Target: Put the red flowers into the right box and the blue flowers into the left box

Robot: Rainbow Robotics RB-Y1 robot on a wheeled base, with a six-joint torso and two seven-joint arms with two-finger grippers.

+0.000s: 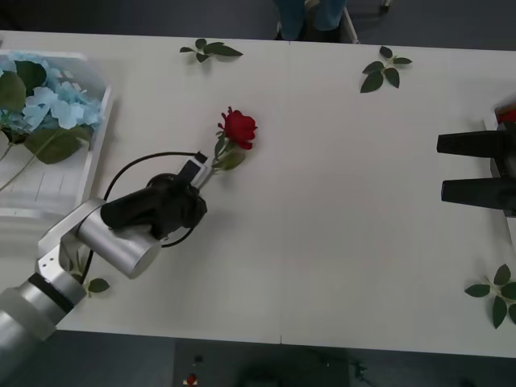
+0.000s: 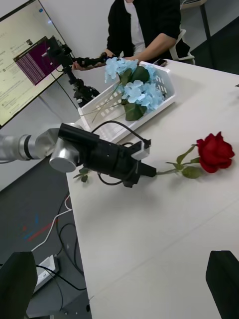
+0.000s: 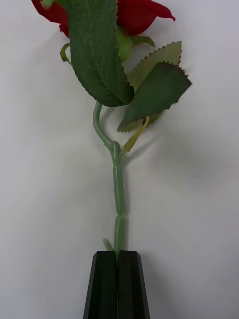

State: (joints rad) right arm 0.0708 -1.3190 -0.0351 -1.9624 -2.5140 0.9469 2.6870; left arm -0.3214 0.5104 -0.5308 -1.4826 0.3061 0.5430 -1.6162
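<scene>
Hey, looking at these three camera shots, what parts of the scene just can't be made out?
- Right box: front view, cut off by the edge and masked by the right gripper; its contents cannot be told.
- Left box: front view, far side cropped, so the blue flowers cannot be counted.
- Red rose: left wrist view, bloom cropped; stem end hidden inside the shut left gripper.

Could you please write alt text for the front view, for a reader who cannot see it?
The left tool is shut on the stem of a red rose near the middle of the white table. Blue flowers lie in the left box; the right tool waits open at the right edge.
</scene>
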